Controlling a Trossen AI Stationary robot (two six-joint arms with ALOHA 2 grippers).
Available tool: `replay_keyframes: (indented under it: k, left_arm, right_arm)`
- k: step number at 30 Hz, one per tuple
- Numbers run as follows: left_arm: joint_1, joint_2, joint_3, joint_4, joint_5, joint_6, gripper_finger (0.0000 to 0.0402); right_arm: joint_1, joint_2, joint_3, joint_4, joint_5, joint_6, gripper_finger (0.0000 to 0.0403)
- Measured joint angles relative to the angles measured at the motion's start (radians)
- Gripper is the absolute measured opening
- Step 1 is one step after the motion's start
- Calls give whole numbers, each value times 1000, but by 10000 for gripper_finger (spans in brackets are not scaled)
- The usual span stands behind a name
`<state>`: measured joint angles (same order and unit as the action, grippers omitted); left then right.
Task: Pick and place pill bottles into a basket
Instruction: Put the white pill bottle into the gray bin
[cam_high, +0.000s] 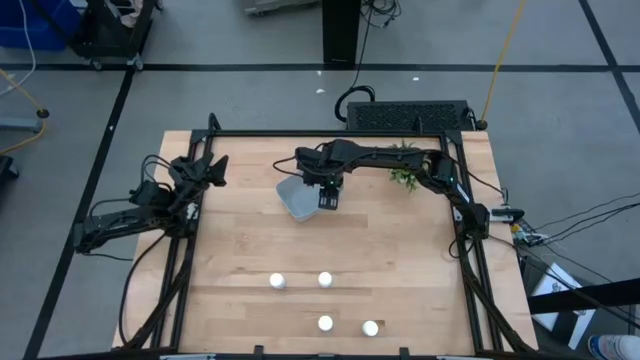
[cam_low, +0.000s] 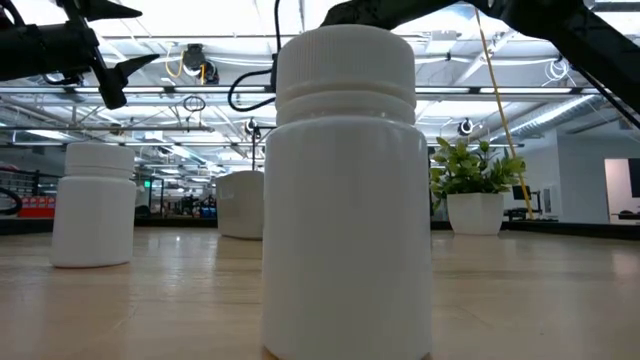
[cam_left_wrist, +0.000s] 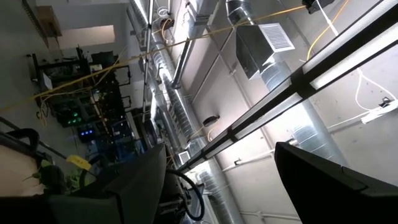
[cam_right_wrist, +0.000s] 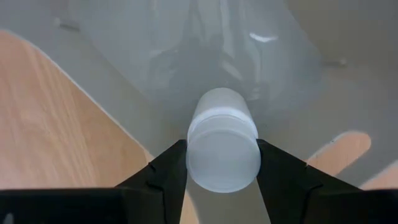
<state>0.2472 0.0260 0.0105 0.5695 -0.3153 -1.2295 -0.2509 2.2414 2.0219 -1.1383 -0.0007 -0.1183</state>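
My right gripper (cam_high: 328, 197) hangs over the pale blue-grey basket (cam_high: 291, 201) at the table's far middle and is shut on a white pill bottle (cam_right_wrist: 222, 140). The right wrist view shows the basket's inside (cam_right_wrist: 186, 56) beyond the bottle. Several other pill bottles stand upright on their bases on the near half of the table: two (cam_high: 278, 282) (cam_high: 325, 279) in one row, two (cam_high: 325, 323) (cam_high: 370, 327) closer to the near edge. The nearest fills the low view (cam_low: 345, 190). My left gripper (cam_high: 208, 170) is open and empty at the far left. My right gripper pinches the pill bottle between its two fingers (cam_right_wrist: 169, 169), on two opposite sides of its wider near end (cam_right_wrist: 222, 163). The fingers come from above, pointing down. The bottle's far end (cam_right_wrist: 221, 99) points into the basket. Whether it touches the basket's floor I cannot tell.
A small green plant in a white pot (cam_high: 404, 177) stands to the right of the basket, under my right arm; it also shows in the low view (cam_low: 478, 190). A black frame (cam_high: 330, 133) runs around the wooden table top (cam_high: 400, 260).
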Motion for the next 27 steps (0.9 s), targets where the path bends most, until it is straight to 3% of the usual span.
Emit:
replay_keyframes:
  k: [27]
  left_arm:
    - [0,0,0,-6,11,-3,308]
  right_arm:
    - [7,9,-1,4,3,4,220]
